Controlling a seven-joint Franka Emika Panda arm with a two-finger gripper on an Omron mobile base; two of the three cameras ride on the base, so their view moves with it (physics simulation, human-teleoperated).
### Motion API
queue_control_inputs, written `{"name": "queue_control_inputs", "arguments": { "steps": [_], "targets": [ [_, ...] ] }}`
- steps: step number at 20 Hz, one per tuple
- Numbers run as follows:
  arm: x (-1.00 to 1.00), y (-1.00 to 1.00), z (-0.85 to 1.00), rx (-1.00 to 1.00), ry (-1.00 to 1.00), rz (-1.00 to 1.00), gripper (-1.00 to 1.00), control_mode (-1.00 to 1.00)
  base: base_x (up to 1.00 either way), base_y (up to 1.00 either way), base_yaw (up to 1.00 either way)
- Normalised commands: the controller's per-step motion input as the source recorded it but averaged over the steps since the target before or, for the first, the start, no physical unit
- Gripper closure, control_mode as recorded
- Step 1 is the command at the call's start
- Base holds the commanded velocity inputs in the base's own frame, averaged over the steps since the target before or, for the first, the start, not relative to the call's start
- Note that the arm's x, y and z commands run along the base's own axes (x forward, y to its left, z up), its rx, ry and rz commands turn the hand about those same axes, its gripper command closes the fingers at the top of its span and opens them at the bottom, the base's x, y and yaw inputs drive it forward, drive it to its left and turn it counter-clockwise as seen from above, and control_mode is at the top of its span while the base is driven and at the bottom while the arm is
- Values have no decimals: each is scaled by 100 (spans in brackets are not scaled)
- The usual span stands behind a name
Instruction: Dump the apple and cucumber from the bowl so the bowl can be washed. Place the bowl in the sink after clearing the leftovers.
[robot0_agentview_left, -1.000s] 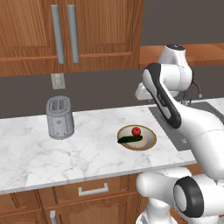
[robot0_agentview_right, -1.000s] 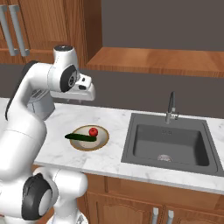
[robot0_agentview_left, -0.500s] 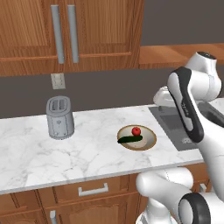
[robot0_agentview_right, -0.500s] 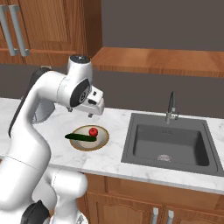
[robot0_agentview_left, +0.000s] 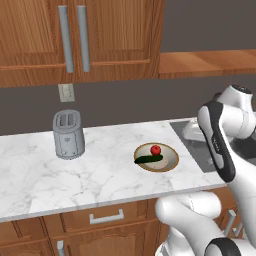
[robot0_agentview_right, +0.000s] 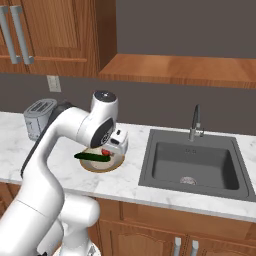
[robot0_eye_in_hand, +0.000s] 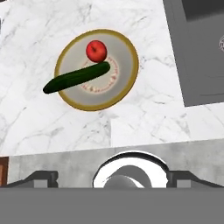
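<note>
The bowl sits on the marble counter, left of the sink. A tan rim rings its cream inside. In it lie the red apple and the dark green cucumber, whose end sticks out over the rim. My gripper hangs open and empty above the counter, by the bowl's sink side, touching nothing. In the hand view the bowl lies ahead, up and to the left.
A grey toaster stands further left on the counter. A curved faucet rises behind the sink. Wooden cabinets and a shelf hang overhead. The counter's front edge runs close below the bowl.
The arm has swung right and down, from high over the counter to just beside the bowl on its sink side. Bowl, apple and cucumber have not moved.
</note>
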Motion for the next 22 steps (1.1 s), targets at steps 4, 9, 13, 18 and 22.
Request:
{"name": "queue_control_inputs", "arguments": {
  "steps": [4, 9, 13, 18, 22],
  "targets": [
    [38, -2, -62, 2, 6, -4, -100, -100, 0, 0, 0],
    [68, 0, -49, 0, 7, -2, -100, -100, 0, 0, 0],
    [59, -3, -38, 5, 15, -3, -100, -100, 0, 0, 0],
    [35, -5, -52, 8, 13, -2, -100, -100, 0, 0, 0],
    [18, 0, -45, 5, 4, -1, -100, -100, 0, 0, 0]
  ]
}}
